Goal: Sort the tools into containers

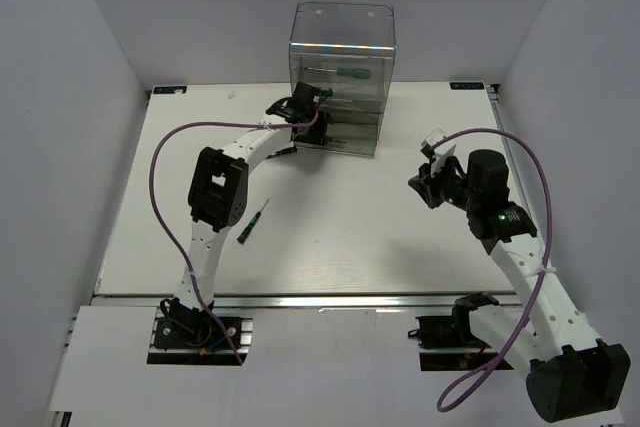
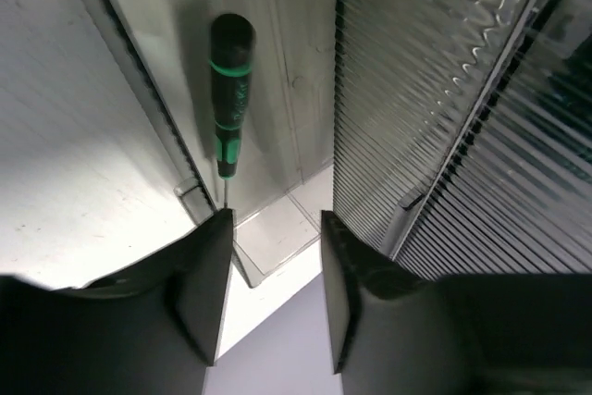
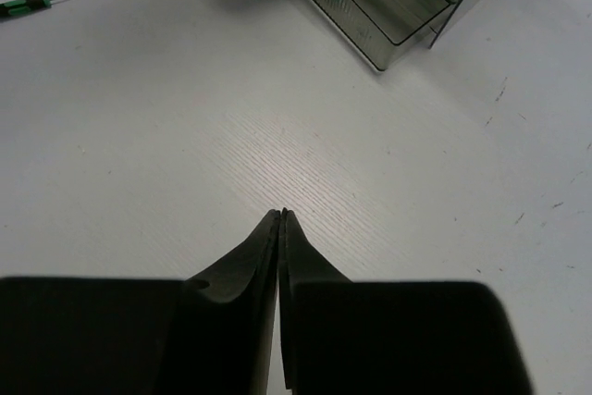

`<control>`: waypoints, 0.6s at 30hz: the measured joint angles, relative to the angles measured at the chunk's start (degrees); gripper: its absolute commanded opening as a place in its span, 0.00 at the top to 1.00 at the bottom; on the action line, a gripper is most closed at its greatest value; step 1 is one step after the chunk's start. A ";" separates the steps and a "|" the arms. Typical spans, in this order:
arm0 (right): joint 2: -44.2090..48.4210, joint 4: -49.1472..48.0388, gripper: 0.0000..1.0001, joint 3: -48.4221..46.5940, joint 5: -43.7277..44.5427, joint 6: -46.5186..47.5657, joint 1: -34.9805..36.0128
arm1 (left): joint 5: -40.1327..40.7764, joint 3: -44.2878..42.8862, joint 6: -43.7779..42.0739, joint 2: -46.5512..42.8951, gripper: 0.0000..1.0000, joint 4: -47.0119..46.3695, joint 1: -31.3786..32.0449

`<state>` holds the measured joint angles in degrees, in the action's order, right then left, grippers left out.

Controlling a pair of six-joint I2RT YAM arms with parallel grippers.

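Observation:
The containers are clear drawers stacked in a tall transparent box [image 1: 341, 67] at the table's back. My left gripper [image 1: 303, 109] is at the box's left front and stands open, with nothing between its fingers [image 2: 208, 275]. Just beyond its fingertips a green-and-black screwdriver [image 2: 229, 90] lies in a pulled-out drawer [image 2: 301, 62]. Another screwdriver [image 1: 346, 73] rests higher in the box. One more lies loose on the table [image 1: 252, 220], also seen in the right wrist view [image 3: 37, 3]. My right gripper [image 3: 281, 216] hangs shut and empty over the table's right side [image 1: 431, 188].
A small green-handled tool [image 1: 283, 153] lies on the table partly under my left arm. Ribbed drawer fronts [image 2: 435, 108] fill the right of the left wrist view. White walls enclose the table on three sides.

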<state>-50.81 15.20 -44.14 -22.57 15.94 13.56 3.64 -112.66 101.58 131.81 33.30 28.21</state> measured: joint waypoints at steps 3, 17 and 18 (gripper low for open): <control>0.00 0.66 0.71 0.00 -2.23 1.77 0.00 | -0.02 0.04 0.02 0.11 0.45 -1.18 0.00; -16.22 17.86 0.45 -9.35 -30.99 35.39 2.16 | -9.11 30.18 -24.65 -25.35 0.69 -16.35 -4.22; -19.71 20.11 0.39 -12.04 -31.45 39.67 4.07 | -11.41 37.40 -28.65 -32.15 0.57 -18.97 -6.49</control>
<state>-70.52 35.31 -56.18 -54.02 55.61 17.63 -7.77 -75.26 72.93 99.66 14.33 21.71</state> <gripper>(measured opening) 0.524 0.225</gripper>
